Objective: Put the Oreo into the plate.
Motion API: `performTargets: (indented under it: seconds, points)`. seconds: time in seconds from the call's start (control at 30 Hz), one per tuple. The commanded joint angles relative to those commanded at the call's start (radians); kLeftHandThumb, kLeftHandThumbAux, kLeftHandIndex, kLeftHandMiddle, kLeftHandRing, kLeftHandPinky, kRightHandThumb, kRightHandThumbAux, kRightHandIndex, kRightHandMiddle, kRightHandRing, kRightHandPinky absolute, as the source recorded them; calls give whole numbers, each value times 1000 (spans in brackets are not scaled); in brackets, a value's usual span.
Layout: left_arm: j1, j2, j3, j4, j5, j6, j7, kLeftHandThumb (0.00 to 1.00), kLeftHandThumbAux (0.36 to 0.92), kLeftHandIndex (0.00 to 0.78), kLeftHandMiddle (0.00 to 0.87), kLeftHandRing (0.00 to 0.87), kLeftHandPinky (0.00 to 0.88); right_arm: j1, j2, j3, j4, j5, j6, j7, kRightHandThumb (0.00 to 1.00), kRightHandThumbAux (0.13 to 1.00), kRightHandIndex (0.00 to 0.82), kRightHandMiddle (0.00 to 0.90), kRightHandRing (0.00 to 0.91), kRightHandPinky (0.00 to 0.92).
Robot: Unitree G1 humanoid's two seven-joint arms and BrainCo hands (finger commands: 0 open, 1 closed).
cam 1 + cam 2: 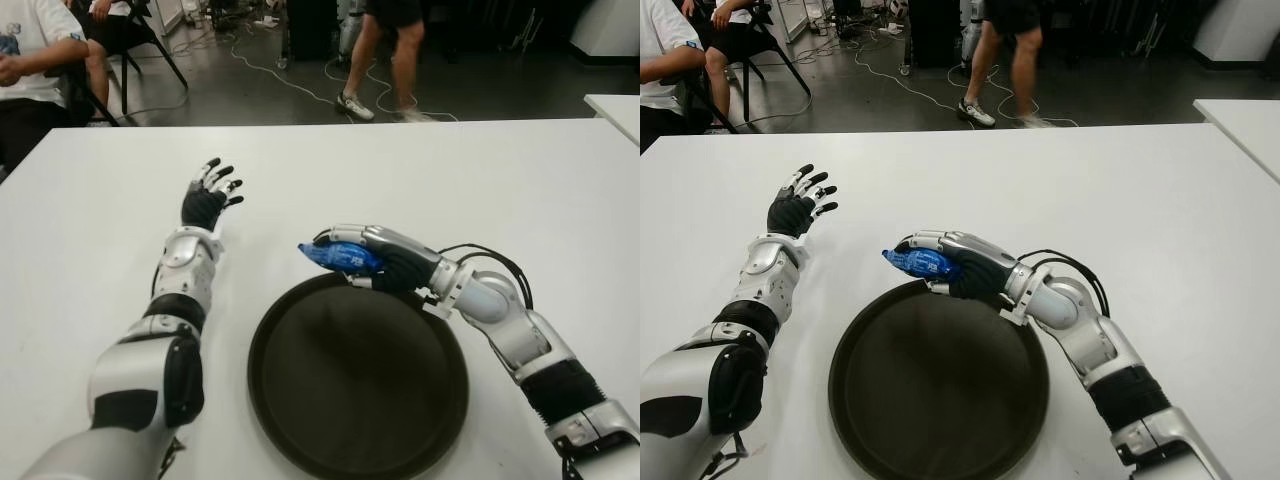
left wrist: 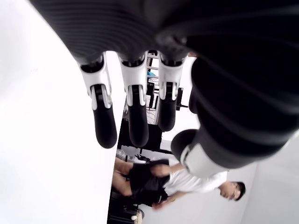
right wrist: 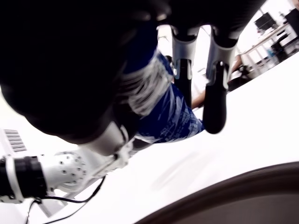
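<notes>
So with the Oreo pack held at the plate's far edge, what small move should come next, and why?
Probably carry the right hand nearer, over the plate: its Oreo pack hangs at the far rim, partly outside. The left hand shows open, left of the plate.

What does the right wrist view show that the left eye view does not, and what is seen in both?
Only the right wrist view shows, from close by, the fingers curled past the blue wrapper. Only the left eye view shows the whole dark plate, the open left hand to the plate's left over the white table, and people beyond it. Both show the right hand grasping the Oreo packet by the plate's far rim.
</notes>
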State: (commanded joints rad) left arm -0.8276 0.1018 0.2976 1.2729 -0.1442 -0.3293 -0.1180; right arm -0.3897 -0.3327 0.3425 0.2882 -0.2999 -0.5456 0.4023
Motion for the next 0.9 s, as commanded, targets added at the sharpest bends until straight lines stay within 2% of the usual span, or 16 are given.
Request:
performTargets:
  seconds: [0.03, 0.1, 0.17, 0.27, 0.37, 0.53, 0.63, 0.9]
  points:
    - [0, 0, 1, 0, -1, 1, -2, 168, 787, 134, 198, 253, 346, -2, -3, 0, 3, -5, 0, 1, 265, 944, 33, 94, 80, 100]
    - [-1, 1, 2, 0, -2, 4, -2, 162, 785, 136, 199, 253, 346, -8, -9, 3, 9, -20, 0, 1, 199, 929, 17, 71, 55, 79]
    - [-1, 1, 3, 1, -3, 5, -2, 157, 784, 138, 199, 253, 347, -11, -10, 4, 12, -29, -1, -1, 163, 918, 8, 56, 39, 67]
    - [-2, 1, 4, 1, -4, 5, -2, 154, 794, 142, 202, 254, 350, -15, -11, 4, 14, -34, -2, -2, 78, 849, 2, 18, 11, 29]
    - [-2, 1, 5, 1, -5, 5, -1, 155, 799, 143, 203, 256, 352, -15, -10, 4, 14, -42, -7, -9, 52, 816, 0, 7, 4, 15]
    - [-3, 1, 9, 2, -7, 11, 2, 162, 799, 140, 195, 258, 364, -18, -8, 0, 25, -41, -28, -16, 9, 712, 0, 0, 0, 1]
    - [-4, 1, 8, 1, -6, 13, 7, 167, 795, 142, 200, 258, 362, -16, -5, -4, 32, -42, -40, -27, 3, 632, 0, 0, 0, 0]
    - [-2, 3, 6, 1, -3, 13, 5, 140, 782, 143, 205, 258, 352, -17, -5, -2, 35, -41, -46, -31, 0, 508, 0, 0, 0, 0]
